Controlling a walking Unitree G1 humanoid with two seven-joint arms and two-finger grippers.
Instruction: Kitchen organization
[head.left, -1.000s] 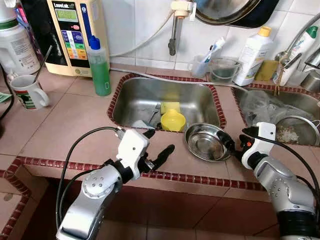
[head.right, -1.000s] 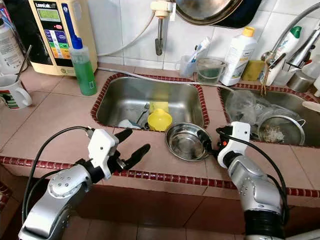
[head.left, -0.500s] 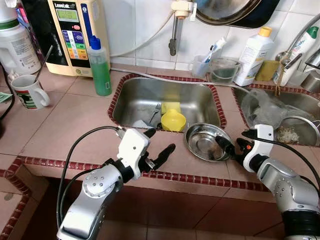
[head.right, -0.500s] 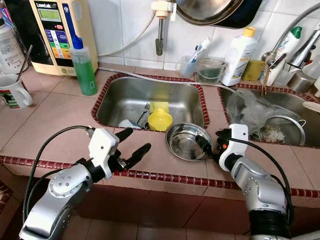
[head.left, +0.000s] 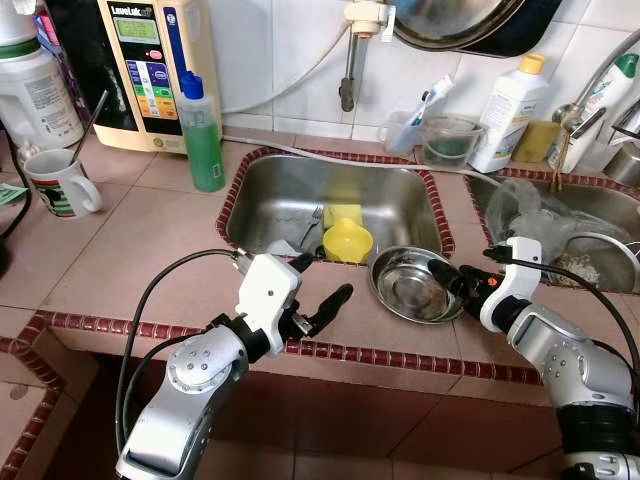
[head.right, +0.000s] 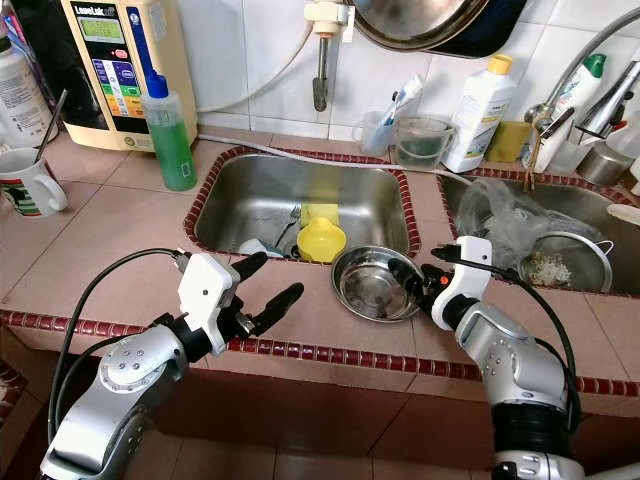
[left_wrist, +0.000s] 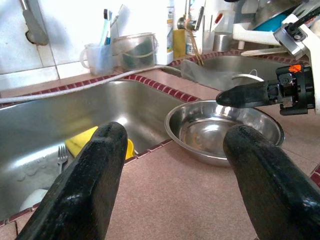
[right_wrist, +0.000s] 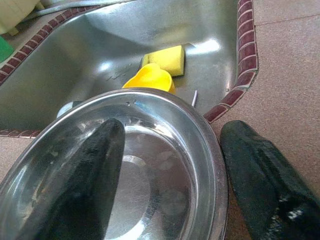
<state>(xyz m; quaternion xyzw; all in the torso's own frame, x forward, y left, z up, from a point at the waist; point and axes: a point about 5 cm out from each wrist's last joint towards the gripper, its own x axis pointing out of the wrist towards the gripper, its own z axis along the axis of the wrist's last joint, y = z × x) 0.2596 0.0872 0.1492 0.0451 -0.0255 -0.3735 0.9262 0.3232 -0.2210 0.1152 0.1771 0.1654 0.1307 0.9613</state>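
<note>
The round stainless-steel bowl (head.left: 413, 284) sits empty on the pink tiled bench (head.left: 130, 250), at the front edge of the steel sink (head.left: 330, 205). A yellow plastic cup (head.left: 347, 240) and fork (head.left: 309, 226) lie in the sink, partly hidden below its rim. The right hand (right_wrist: 165, 175) straddles the bowl's rim, fingers apart, one inside and one outside. The left hand (head.left: 322, 288) hovers over the bench, fingers spread.

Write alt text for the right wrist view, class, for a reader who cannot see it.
The right end effector straddles the rim of a steel bowl, one black finger inside, one outside on the tiled counter. Beyond, a sink holds a yellow cup and yellow sponge.
</note>
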